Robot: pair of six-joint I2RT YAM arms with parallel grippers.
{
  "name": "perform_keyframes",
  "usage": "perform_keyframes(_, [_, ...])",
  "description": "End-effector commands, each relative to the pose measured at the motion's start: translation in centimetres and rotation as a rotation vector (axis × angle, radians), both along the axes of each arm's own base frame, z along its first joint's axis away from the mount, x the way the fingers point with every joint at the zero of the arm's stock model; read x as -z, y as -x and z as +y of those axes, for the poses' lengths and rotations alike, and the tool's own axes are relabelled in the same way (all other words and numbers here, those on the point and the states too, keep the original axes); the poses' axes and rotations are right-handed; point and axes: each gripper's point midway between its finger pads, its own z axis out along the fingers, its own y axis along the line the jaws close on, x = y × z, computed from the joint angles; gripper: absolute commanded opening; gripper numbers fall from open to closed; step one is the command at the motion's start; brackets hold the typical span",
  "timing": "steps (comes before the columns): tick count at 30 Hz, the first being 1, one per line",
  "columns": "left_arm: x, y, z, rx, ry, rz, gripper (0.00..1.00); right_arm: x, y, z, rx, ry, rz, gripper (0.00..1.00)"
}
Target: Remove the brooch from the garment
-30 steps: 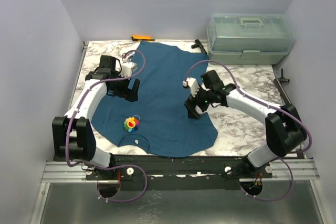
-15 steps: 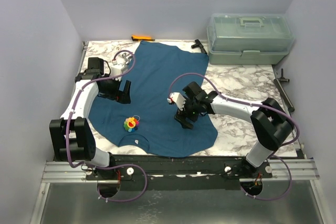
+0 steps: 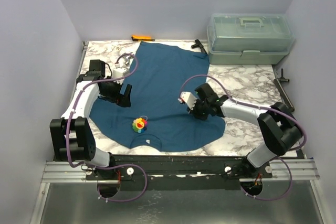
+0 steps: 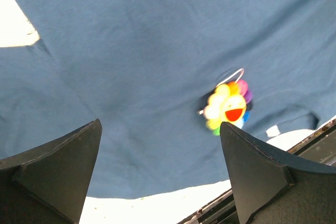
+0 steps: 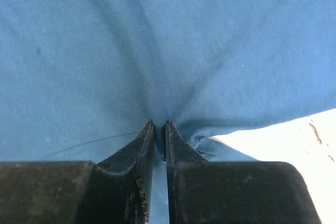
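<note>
Centrally, one teal garment (image 3: 163, 77) is spread over one marble table (image 3: 252, 80), and two arms are stationed on it.
One clear lidded box (image 3: 249, 32) is set at the upper right of the top view. The right gripper (image 5: 158, 129) is clamped on a pinched fold of the garment, right of centre. The left gripper (image 4: 160, 123) is held wide apart above the cloth at left. One brooch (image 3: 139, 125) is seen on the garment, lower left of centre, just above the neck opening. One orange-handled tool (image 3: 142, 38) is laid at the top edge.
</note>
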Motion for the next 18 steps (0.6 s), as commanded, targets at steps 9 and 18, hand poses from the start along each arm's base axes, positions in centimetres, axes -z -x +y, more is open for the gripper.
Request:
perform_keyframes(9, [1.7,2.3,-4.3,0.258,0.013,-0.001,0.86,3.7,1.8,-15.4,0.143,0.250,0.162,0.15])
perform_keyframes(18, [2.1,3.6,-9.7,0.554,0.056,-0.141,0.78,-2.6,0.8,-10.5,0.167,-0.056,0.244,0.60])
